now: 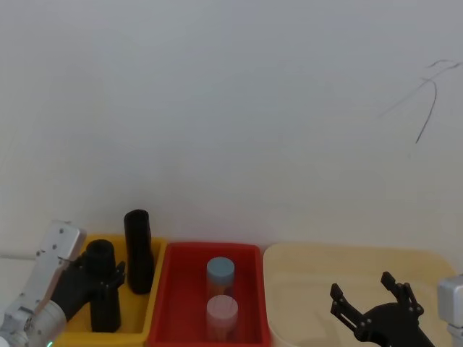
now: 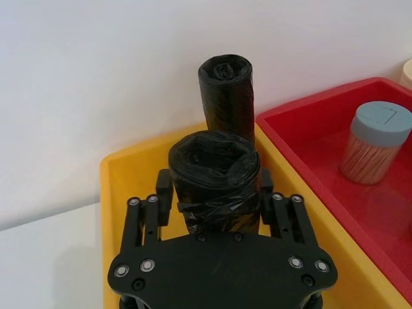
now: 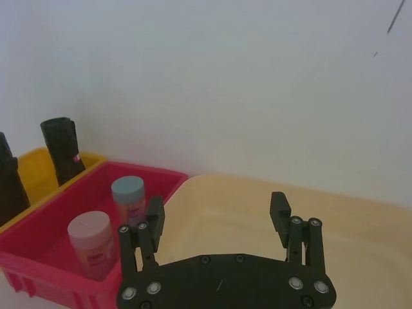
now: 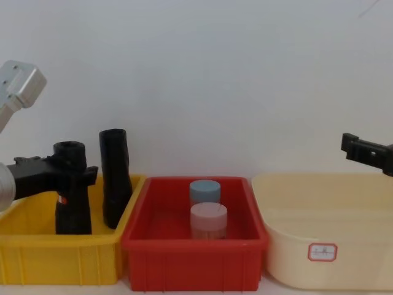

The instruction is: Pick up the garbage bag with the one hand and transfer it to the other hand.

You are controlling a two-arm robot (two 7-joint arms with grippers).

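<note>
- Garbage bag (image 1: 105,307), a matte black, tightly rolled cylinder of plastic, stands upright at the near left of the yellow plastic bin (image 4: 61,258), with its long axis vertical.
- The left gripper (image 2: 214,193), black and long-fingered on a silver arm, reaches in level from the left and is closing around the bag's upper part, one finger on each side. I cannot tell whether the bag's base is off the bin floor.
- A second black roll (image 1: 138,253) stands just right of the bag and farther back, apart from it. That makes two rolls in the bin.
- The red plastic bin (image 4: 193,264) comes next, holding two jars: a blue-lidded jar (image 1: 221,271) far and a pink-lidded jar (image 1: 222,311) near.
- The cream plastic tub (image 4: 362,246) is the third container, at the far right.
- The right gripper (image 3: 217,209) hangs over the tub with its fingers spread and nothing in them, well apart from the bag.
- Judgement: the handover turns on carrying the bag rightward across the red bin, and its lower length is free for the right gripper to take.
</note>
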